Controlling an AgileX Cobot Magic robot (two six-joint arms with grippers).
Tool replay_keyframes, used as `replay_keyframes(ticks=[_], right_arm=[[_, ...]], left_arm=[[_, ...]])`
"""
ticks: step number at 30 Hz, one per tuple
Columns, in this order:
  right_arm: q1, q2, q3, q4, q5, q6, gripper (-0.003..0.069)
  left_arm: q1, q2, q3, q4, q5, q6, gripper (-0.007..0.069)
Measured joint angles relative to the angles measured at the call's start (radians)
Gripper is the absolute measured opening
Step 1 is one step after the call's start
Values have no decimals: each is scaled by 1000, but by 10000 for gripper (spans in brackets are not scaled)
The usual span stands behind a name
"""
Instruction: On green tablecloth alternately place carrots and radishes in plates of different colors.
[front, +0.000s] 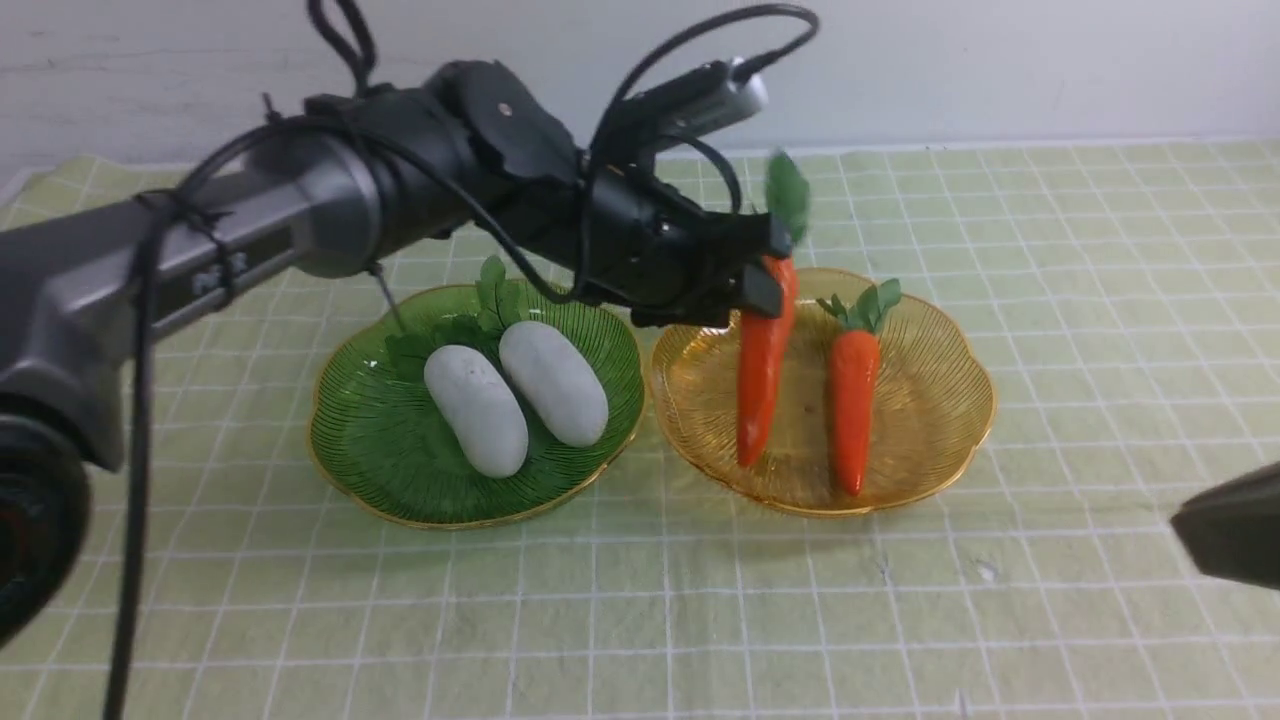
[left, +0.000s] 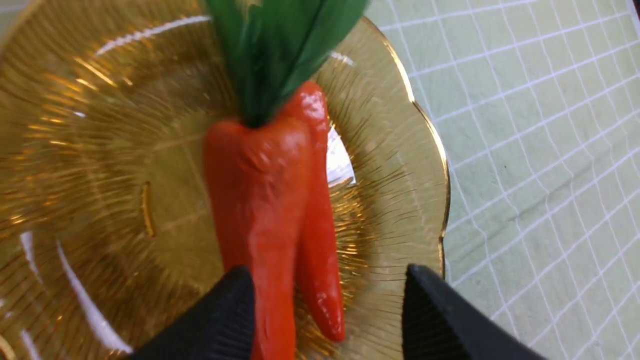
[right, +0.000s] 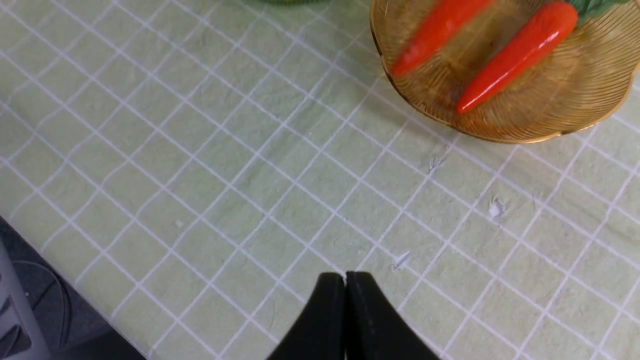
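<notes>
**Sorting tally: two carrots, two radishes, two plates, one cloth**

Counting first: one green tablecloth covers the table, and two plates sit on it side by side, nearly touching. The green plate is on the left and the amber plate on the right. Two white radishes lie next to each other in the green plate, leaf tufts pointing away from the robot. One carrot is in the amber plate; the other is falling into it from the left gripper.

The lying carrot rests flat in the amber plate, tip toward the robot. The falling carrot is nearly upright to its left, tip down above the plate's floor. Its leafy top is blurred, level with the left gripper.

The left gripper hangs over the amber plate's left side with its jaws spread wide. In the left wrist view the falling carrot passes between the fingers and touches only one of them, so it is not pinched.

The right gripper is clenched on nothing. It hovers over bare cloth at the front right, well apart from both plates.
</notes>
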Motion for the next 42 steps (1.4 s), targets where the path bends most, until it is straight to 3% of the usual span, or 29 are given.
replay_keyframes(ticks=[4,9,15,17,18,21,25,27,36,42], right_arm=[[0,-108,63,-12,6,22,-15],[0,-259,152,-93,9,68,-15],[0,-509,313,-205,-38,181,-15],[0,-618,439,-213,-229,206,-15],[0,-638,475,-213,-288,208,-15],[0,-690,667,-215,-633,203,-15],[0,-693,825,-228,-969,177,-15],[0,-695,852,-243,-1043,171,-15],[0,-695,864,-252,-1090,163,-15],[0,-695,864,-252,-1090,167,-15]], left_arm=[[-1,41,-40,6,35,9,486],[37,28,-68,32,99,38,491],[124,-35,-115,48,212,41,318],[156,-68,-125,64,260,41,169],[158,-70,-125,65,264,41,158],[168,-79,-126,84,277,42,24],[168,-79,-126,91,287,44,-7],[168,-79,-126,91,292,46,-8],[185,-92,-126,91,307,85,-8],[258,-171,-225,94,319,45,-8]])
